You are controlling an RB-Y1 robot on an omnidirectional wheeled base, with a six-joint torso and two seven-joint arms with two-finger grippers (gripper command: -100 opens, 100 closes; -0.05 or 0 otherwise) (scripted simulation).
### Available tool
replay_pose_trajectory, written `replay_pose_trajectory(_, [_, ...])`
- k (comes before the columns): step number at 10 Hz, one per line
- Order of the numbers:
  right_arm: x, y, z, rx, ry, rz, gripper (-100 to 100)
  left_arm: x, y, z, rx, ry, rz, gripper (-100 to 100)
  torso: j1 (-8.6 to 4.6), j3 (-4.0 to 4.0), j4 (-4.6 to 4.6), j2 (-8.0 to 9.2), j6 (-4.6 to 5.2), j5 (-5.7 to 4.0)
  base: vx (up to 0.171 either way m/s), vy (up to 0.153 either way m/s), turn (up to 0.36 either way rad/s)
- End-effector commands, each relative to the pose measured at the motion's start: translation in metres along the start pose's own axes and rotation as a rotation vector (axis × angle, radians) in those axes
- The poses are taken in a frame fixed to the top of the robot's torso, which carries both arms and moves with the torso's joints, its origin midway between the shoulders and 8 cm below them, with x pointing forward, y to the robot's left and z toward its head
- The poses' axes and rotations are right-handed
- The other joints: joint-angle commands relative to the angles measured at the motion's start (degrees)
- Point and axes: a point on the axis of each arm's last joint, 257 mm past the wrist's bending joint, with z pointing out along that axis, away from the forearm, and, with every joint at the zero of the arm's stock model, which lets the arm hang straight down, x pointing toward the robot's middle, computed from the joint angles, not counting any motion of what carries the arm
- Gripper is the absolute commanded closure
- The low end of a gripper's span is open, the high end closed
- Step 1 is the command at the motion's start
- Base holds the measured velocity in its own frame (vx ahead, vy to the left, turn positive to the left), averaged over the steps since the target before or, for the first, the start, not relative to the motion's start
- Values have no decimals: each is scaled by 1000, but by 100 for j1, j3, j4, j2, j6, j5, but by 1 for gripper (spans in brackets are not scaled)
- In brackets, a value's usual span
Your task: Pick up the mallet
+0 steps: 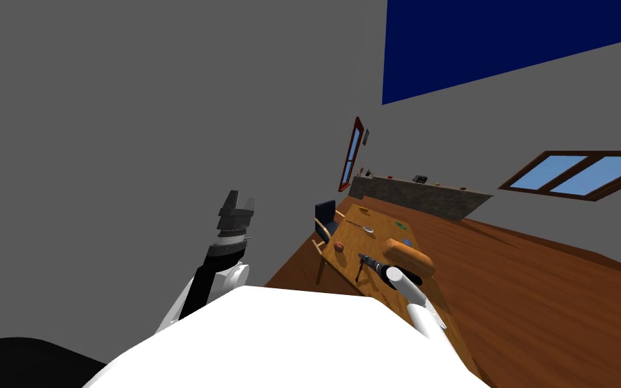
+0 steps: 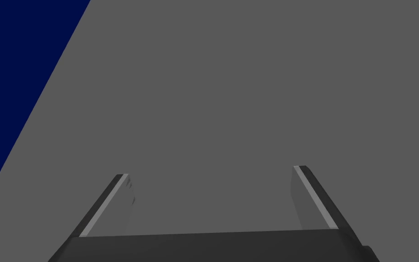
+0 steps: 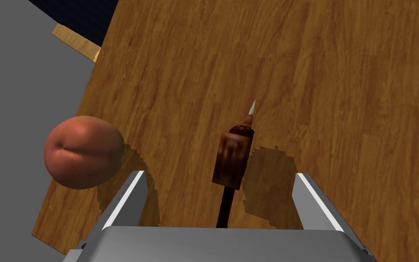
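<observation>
The mallet [image 3: 232, 159] lies on the wooden table [image 3: 331, 91]. It has a dark brown head, a pale pointed tip and a thin dark handle that runs back under the gripper's body. My right gripper [image 3: 222, 200] hangs just above it, open, one finger on each side of the handle and neither touching it. In the head view the right gripper [image 1: 370, 261] is over the table's near part, with the mallet's handle [image 1: 360, 271] showing as a thin dark line. My left gripper [image 1: 237, 205] is raised at the left, open [image 2: 213, 202] and holding nothing.
A peach [image 3: 83, 151] sits close beside the gripper's finger, near the table's edge [image 1: 338, 247]. An orange-brown loaf-like block [image 1: 410, 257], a spoon [image 1: 364, 228] and small items lie on the table. A dark chair [image 1: 326, 214] stands at its left side, and a counter [image 1: 423, 195] beyond.
</observation>
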Motion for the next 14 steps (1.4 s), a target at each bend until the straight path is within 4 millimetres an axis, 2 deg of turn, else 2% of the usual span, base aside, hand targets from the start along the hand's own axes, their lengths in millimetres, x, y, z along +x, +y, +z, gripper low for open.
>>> replay_pose_trajectory(1, [-18,6,2,-4,-46,69,-100,0,0,0,0,0,0,0,0,0,0,0,0,0,30,31,27])
replay_pose_trajectory(2, [-18,6,2,-4,-46,76,-100,0,0,0,0,0,0,0,-1,0,0,1,0,-1,23,23,16])
replay_pose_trajectory(4, [-46,15,5,-13,-115,177,-100,0,0,0,0,0,0,0,-5,2,1,3,-1,-1,22,22,38])
replay_pose_trajectory(5, [-46,15,5,-13,-115,184,-100,0,0,0,0,0,0,0,-5,1,0,2,-1,-2,19,15,6])
replay_pose_trajectory(8, [-78,18,7,-20,-184,296,-100,0,0,0,0,0,0,0,-11,5,2,9,0,-2,6,2,16])
replay_pose_trajectory(9, [-84,19,8,-21,-195,312,-100,0,0,0,0,0,0,0,-14,6,2,11,0,-3,-9,-14,0])
replay_pose_trajectory(10, [-79,19,8,-21,-185,296,-100,0,0,0,0,0,0,0,-17,9,3,15,1,-3,-5,-7,0])
replay_pose_trajectory(11, [-80,18,8,-21,-188,301,0,0,0,0,0,0,0,0,-16,9,4,14,0,-3,0,0,0])
replay_pose_trajectory(12, [-92,13,14,-20,-188,299,-100,0,0,0,0,0,0,0,-14,8,3,13,0,-2,39,-23,-23])
replay_pose_trajectory(13, [-102,9,18,-20,-189,296,-100,0,0,0,0,0,0,0,-19,1,1,1,0,-4,85,-57,-26])
replay_pose_trajectory(14, [-99,13,15,-20,-192,301,-100,0,0,0,0,0,0,0,-31,-7,-2,-14,1,-6,41,-29,0])
